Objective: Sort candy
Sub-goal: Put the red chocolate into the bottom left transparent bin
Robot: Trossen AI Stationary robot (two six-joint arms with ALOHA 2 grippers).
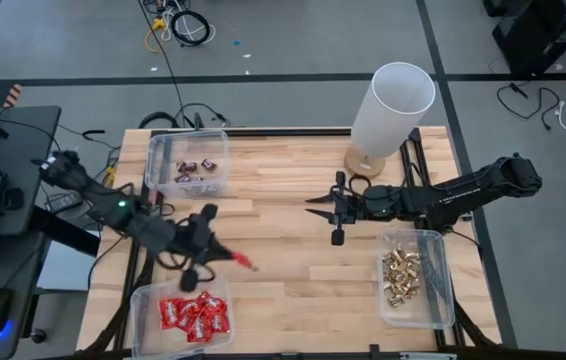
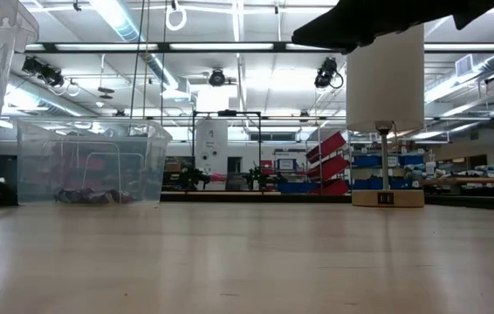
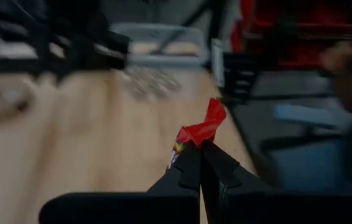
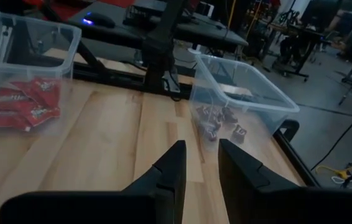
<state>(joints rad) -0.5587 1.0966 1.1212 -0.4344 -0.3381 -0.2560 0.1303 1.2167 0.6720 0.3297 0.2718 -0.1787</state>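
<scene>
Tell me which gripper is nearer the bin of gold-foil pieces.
Right. The right gripper hovers over mid-table, just beside the gold-foil bin. The left gripper, pinching a red packet, is across the table by the red-packet bin.

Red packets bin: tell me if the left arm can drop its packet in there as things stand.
Probably yes. The left tool, shut on a red packet, hangs just beside the open-topped bin of red packets, with only bare table between. The right tool waits mid-table, out of the way.

My two arms are matt black and jointed. The left arm [image 1: 113,212] shows a small green light. Each ends in tapering black fingers [image 4: 170,171].
</scene>
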